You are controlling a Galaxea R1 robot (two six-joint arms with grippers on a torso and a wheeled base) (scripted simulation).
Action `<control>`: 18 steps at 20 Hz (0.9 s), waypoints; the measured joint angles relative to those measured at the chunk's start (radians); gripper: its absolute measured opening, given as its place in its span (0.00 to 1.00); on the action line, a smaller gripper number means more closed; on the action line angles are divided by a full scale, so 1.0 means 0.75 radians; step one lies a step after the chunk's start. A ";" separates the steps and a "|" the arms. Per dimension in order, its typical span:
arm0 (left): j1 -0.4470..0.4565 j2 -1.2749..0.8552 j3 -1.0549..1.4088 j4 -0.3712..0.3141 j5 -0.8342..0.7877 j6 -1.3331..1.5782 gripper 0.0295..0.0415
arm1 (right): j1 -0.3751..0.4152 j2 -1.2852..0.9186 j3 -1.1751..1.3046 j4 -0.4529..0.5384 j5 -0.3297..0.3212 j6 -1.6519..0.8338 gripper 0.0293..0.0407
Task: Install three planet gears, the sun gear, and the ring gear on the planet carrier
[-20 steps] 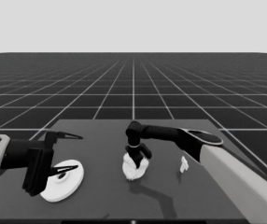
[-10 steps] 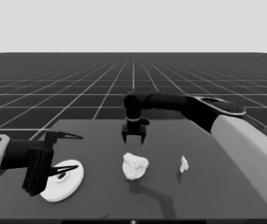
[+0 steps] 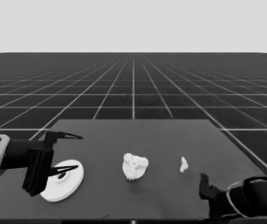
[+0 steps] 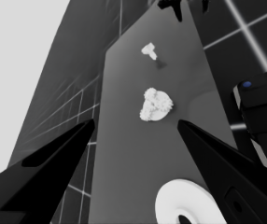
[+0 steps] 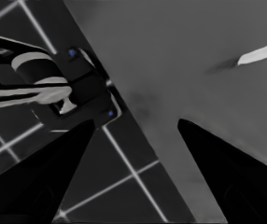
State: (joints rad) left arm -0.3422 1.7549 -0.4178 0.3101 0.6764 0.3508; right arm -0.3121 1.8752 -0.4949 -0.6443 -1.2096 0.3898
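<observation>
With the right pincer [image 3: 207,189] pulled back to its corner, fingers apart and empty — gears [image 3: 135,166] loaded, larger round part [image 3: 62,180] unplaced under the spread, idle left pincer [image 3: 64,154].

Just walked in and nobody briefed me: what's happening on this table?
Nothing is being handled right now. The right tool sits low at the table's near right corner, away from the parts. The left tool waits open over the larger round part at the table's left end, not gripping it. Mid-table, the smaller round part carries a cluster of small gears. A thin white piece lies to its right. The larger round part is not yet on top.
</observation>
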 joint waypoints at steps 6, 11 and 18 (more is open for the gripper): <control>-0.023 -0.062 -0.103 0.153 0.509 -0.646 0.93 | -0.055 -0.149 0.139 -0.068 0.038 -0.094 0.81; 0.032 0.342 -0.849 -0.482 1.259 -1.625 0.76 | -0.057 -0.154 0.144 -0.071 0.039 -0.098 0.81; 0.568 0.413 -1.018 -0.134 0.960 -1.648 0.75 | -0.057 -0.155 0.144 -0.071 0.039 -0.099 0.81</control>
State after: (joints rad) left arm 0.0836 2.0650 -1.1814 0.2095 1.3965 -0.8855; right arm -0.3547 1.7592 -0.3868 -0.6977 -1.1801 0.3159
